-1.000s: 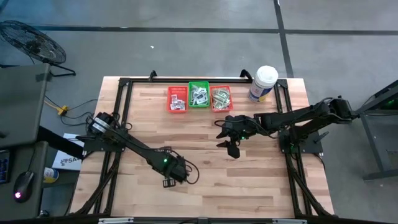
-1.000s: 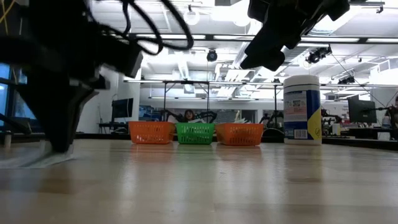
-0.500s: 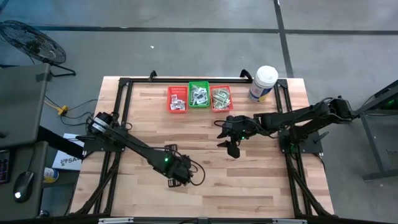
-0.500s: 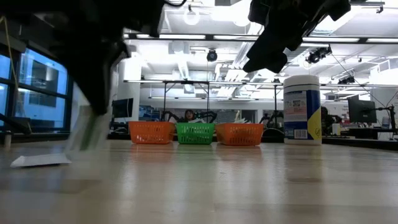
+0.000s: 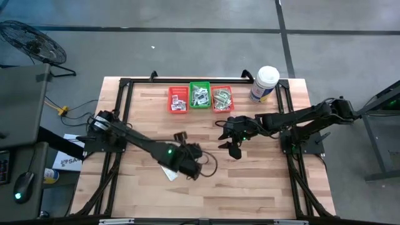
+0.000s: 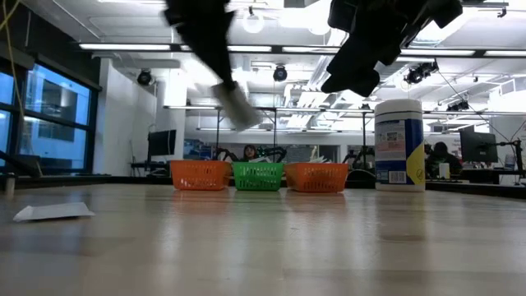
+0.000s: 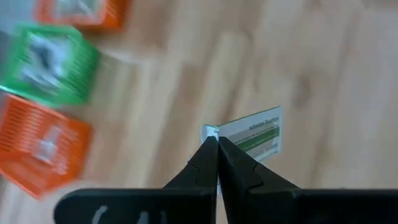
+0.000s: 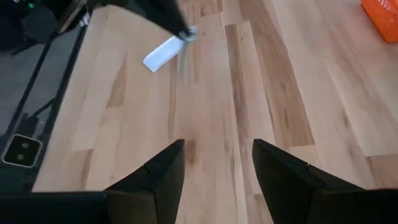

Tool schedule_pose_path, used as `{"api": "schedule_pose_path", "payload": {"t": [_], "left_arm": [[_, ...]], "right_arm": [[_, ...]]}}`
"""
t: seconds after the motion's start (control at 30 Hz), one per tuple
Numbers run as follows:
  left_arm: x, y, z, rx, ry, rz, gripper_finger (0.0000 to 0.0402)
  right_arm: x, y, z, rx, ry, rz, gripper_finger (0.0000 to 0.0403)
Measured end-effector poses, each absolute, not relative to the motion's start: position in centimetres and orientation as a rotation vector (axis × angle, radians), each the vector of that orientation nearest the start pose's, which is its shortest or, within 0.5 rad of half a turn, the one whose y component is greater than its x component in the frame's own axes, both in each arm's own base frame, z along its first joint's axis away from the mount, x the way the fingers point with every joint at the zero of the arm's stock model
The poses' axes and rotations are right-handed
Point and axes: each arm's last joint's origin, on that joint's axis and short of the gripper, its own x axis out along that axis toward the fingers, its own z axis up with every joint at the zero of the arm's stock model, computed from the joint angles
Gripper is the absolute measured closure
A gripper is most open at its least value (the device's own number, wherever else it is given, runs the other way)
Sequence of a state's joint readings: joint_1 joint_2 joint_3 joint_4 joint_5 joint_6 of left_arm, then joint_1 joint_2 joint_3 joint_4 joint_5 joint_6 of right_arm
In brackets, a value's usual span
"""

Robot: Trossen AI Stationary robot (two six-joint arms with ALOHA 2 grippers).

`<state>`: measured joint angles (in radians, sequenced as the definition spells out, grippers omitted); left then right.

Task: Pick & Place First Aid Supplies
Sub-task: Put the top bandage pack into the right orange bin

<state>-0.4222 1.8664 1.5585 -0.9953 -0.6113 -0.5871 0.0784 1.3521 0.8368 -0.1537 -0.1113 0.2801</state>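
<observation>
Left gripper (image 7: 217,142) pinches green-striped packet (image 7: 255,134) by one end, raised above desk centre for handover to right gripper. Second packet (image 5: 169,172) lies flat nearby. Right gripper (image 8: 214,163) waits, jaws apart, empty.

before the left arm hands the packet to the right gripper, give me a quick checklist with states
1. Packet held in the left gripper: ok, the fingers are shut on its edge and it hangs above the table.
2. Which basket it belongs in: cannot tell. The packet has a green stripe; the contents of the green basket and the two red baskets are too small to match.
3. Path to the baskets: ok, bare wood lies between.
4. Right gripper ready for the packet: ok, it hangs open to the side, above the table.
5. Leftover paper on the table: not ok, still to be picked up.
</observation>
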Motion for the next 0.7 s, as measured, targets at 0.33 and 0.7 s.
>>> {"api": "schedule_pose_path", "payload": {"t": [0.33,0.7], "left_arm": [[38.1,-10.4,28.8,0.206,0.766,0.591,0.0401],[38.9,-9.9,29.4,0.249,0.716,0.579,0.0401]], "right_arm": [[28.4,2.4,23.8,0.287,0.621,0.086,0.0222],[28.6,0.8,24.0,0.333,0.593,0.063,0.0222]]}}
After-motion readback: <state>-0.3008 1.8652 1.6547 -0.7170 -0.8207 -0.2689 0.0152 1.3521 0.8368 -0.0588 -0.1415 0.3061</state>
